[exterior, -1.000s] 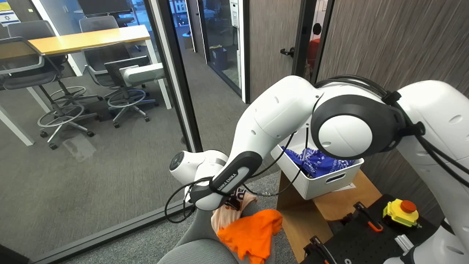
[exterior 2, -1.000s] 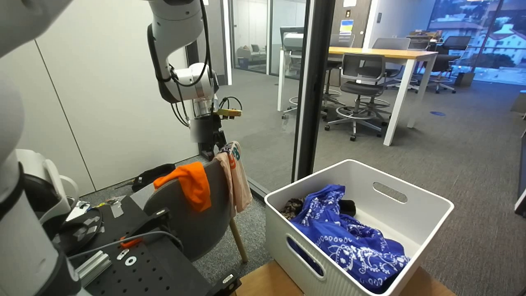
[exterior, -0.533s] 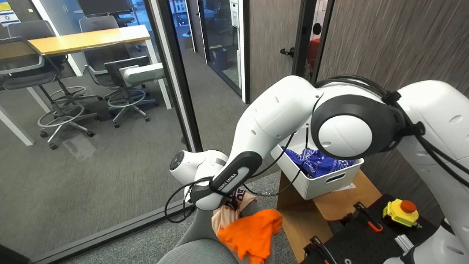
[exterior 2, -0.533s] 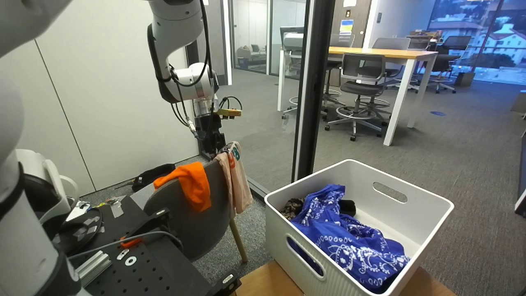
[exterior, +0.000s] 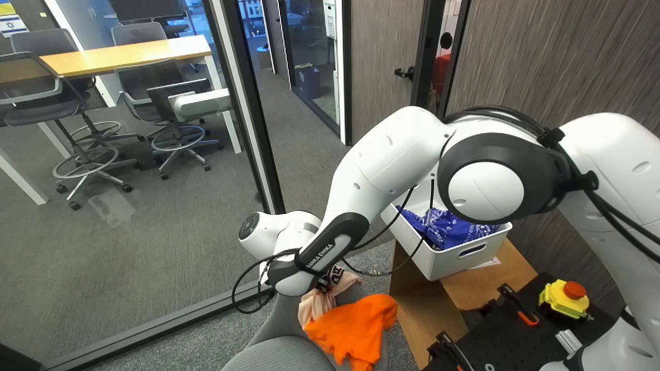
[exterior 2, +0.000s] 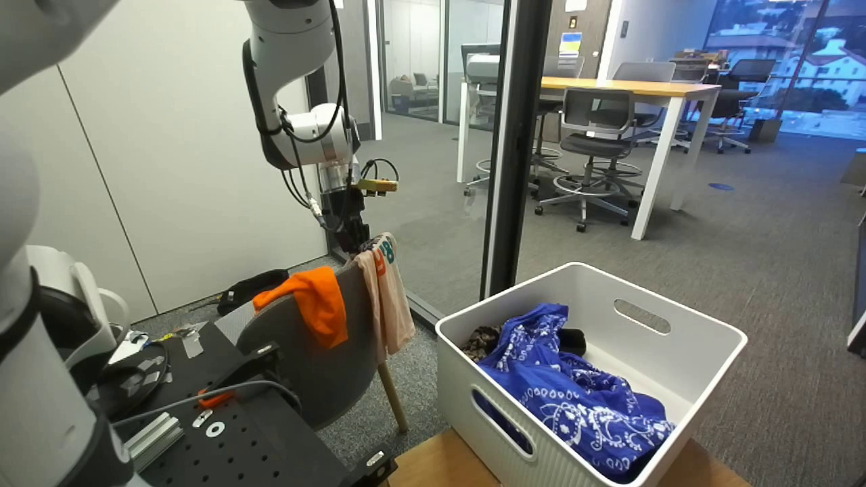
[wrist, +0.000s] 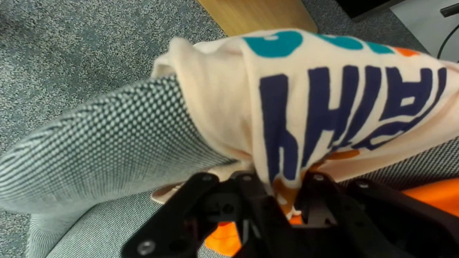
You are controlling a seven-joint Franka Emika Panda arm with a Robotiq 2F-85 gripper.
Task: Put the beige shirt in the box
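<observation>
Hand (wrist: 285, 190) barely parted, I had a bunched fold of the beige shirt (wrist: 222, 93) clamped in the wrist view; grasp made, I judged. In an exterior view the shirt hung over the chair (exterior 2: 318, 379), apart from the box (exterior 2: 460, 389). In an exterior view orange cloth (exterior: 356, 330) flanked the shirt (touching, I couldn't tell); a clean lift seemed due.

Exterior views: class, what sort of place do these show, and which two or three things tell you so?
Probably an office or shared workspace. In an exterior view, a long table and a dark-framed glass partition show; wheeled chairs stand at the table.
</observation>
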